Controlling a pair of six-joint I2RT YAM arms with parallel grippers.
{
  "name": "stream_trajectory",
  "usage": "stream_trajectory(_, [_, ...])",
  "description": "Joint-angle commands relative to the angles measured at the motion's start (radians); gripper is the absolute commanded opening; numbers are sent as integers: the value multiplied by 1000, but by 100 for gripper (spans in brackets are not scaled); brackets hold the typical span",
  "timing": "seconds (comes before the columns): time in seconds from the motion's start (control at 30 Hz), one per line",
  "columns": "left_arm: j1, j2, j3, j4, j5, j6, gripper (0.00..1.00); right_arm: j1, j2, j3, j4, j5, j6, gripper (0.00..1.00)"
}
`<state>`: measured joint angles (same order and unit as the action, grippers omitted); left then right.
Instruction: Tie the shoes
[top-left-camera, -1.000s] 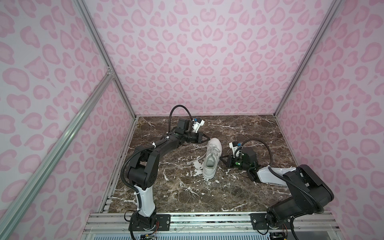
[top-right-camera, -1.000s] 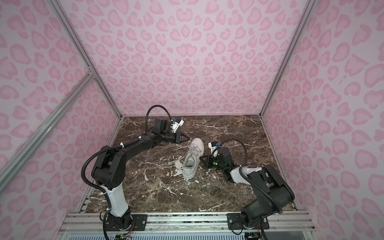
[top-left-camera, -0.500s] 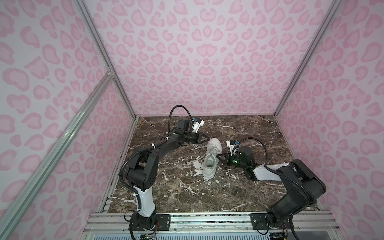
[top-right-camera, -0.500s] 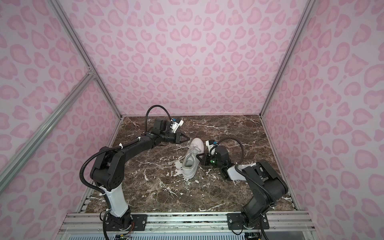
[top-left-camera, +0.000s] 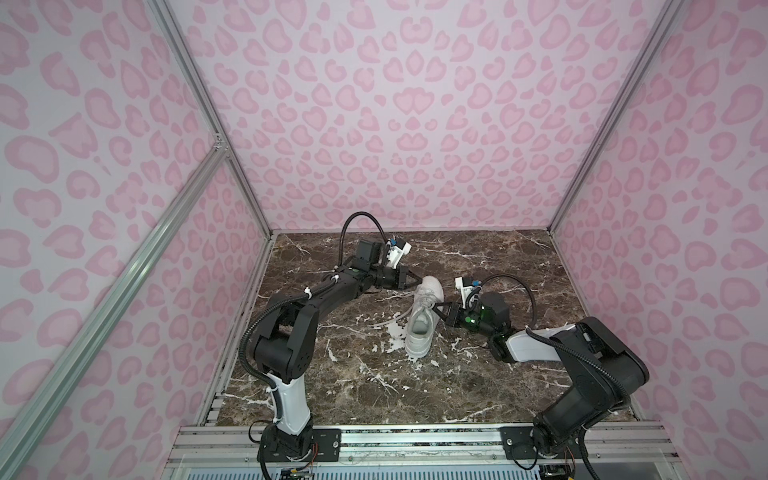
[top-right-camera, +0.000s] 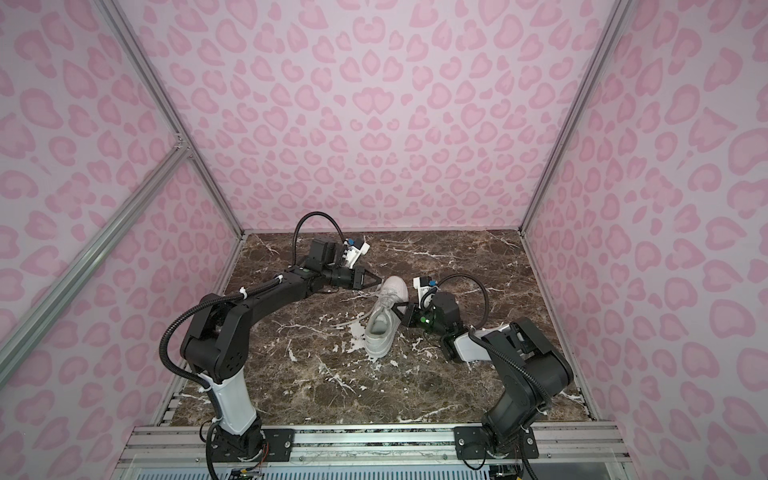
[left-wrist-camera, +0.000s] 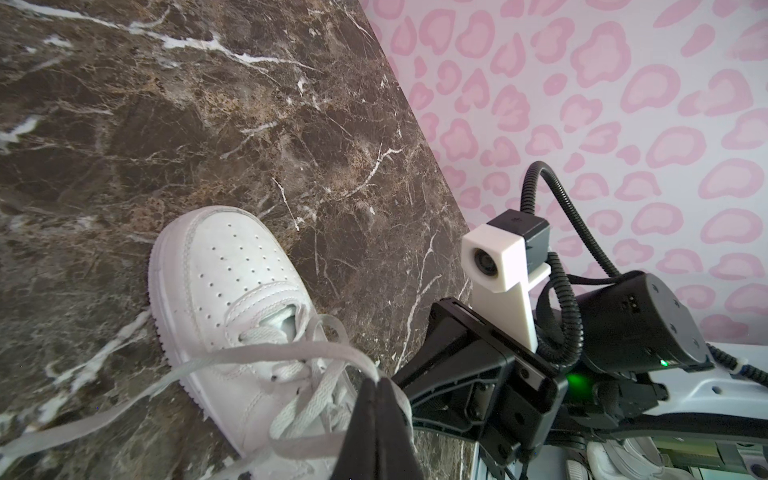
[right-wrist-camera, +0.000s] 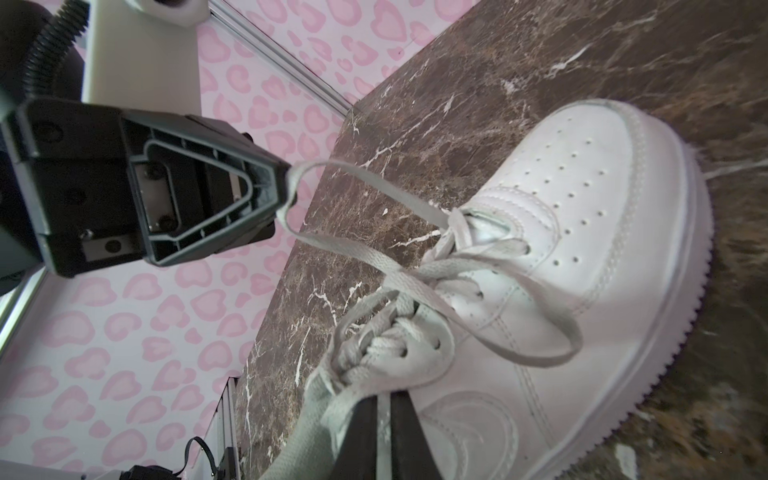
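One white shoe (top-left-camera: 422, 328) (top-right-camera: 382, 328) lies mid-table, toe toward the back wall. My left gripper (top-left-camera: 419, 279) (top-right-camera: 379, 282) hangs just left of the toe end, shut on a loop of white lace (right-wrist-camera: 365, 253) that runs back to the eyelets. The wrist views show that pinch at the left gripper's tips (left-wrist-camera: 377, 380) (right-wrist-camera: 289, 187). My right gripper (top-left-camera: 436, 309) (top-right-camera: 397, 307) is over the right edge of the shoe's lacing. Its jaws (right-wrist-camera: 384, 399) stand almost together with a strip of lace between them. Another lace end (top-left-camera: 386, 322) trails onto the table left of the shoe.
The brown marble table (top-left-camera: 374, 386) is walled on three sides by pink-patterned panels (top-left-camera: 415, 124). An aluminium rail (top-left-camera: 415, 440) runs along the front edge, carrying both arm bases. White veins in the marble resemble lace near the shoe.
My right gripper has moved left, from a little way off the shoe's right side to over the laces. The left gripper has kept its place and its hold on the loop.
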<state>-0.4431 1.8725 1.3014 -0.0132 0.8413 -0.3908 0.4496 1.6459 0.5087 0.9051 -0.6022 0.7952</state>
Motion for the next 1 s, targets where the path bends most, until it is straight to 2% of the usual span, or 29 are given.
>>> stream_trajectory(0.0, [-3,-24,-15,-7,-3,0,3,1,17,0,84,-1,33,12])
stream_trajectory(0.47, [-19,-40,-54,-6,-4,-24,3,4,122,-15,347,-39,174,18])
stream_trajectory(0.97, [-29,-27,-53,-15,2,-42,3,5,191,1,467,-50,237,22])
